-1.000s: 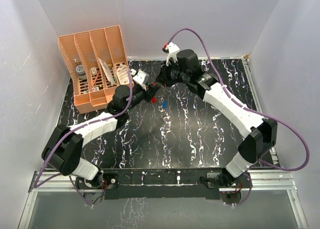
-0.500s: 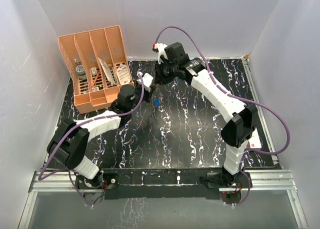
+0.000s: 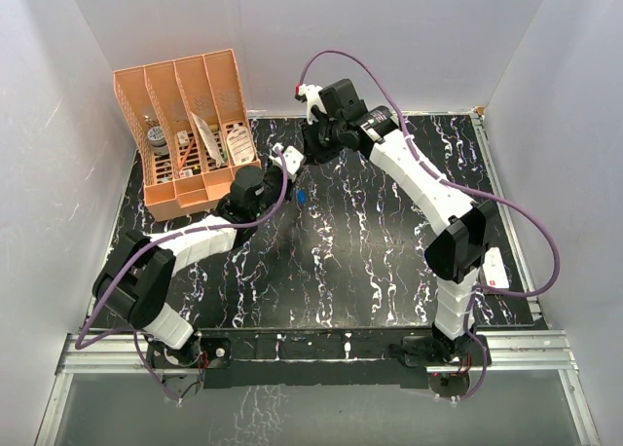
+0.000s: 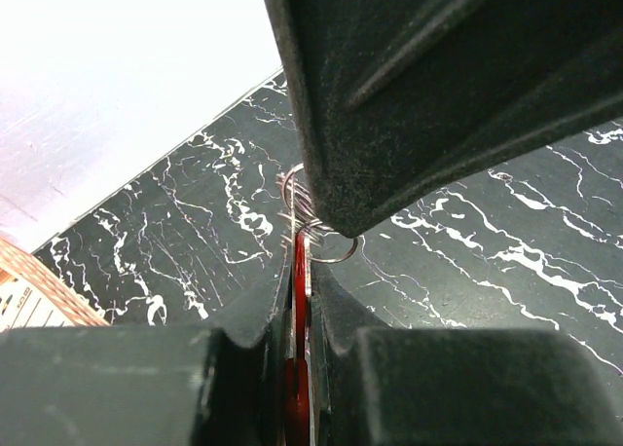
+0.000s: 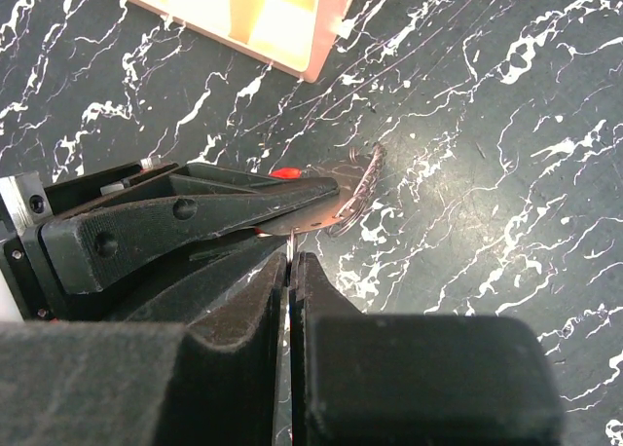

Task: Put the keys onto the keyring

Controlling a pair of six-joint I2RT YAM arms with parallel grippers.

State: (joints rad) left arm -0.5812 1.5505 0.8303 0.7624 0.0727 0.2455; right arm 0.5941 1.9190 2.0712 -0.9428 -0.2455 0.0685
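Red keyring [image 4: 300, 315]: clamped in left gripper [image 4: 299, 271], over the bench's [image 3: 370, 271] far-middle area.
Right gripper [image 5: 290, 263]: pinched tight on thin wire ring [image 4: 343, 258].
Blue key [image 3: 305, 196]: just beside both.

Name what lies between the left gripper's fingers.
A thin red strip, seen edge-on and pinched in the left gripper, probably part of the keyring. The left wrist view shows it.

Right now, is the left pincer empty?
No, the left pincer is clamped on a red piece that shows between its fingers in the wrist view.
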